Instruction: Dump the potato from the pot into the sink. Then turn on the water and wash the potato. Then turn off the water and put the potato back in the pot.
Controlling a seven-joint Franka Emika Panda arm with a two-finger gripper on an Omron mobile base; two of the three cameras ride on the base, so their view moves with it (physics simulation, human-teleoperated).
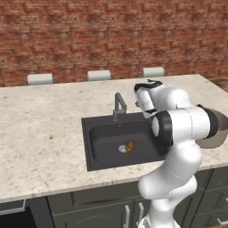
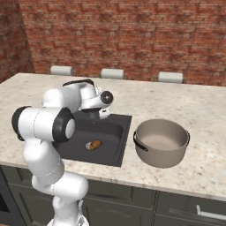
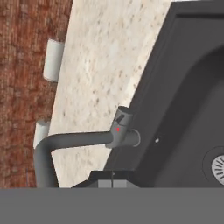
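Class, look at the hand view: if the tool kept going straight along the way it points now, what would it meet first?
Most likely the faucet, which sits near the centre of the hand view, just above the shut tool. Depth is unclear, so it might instead pass it and reach the counter.

Kitchen, rendered: speckled stone counter w/ black sink & faucet, dark cabinets below, brick wall far side.

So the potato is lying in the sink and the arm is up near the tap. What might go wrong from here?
The gripper is shut and close to the faucet; a poor push might slip off its small handle and leave the water off. The potato lies against the drain, deep in the sink, so picking it up later may be awkward. The pot sits close beside the basin, where a swinging arm might bump it.
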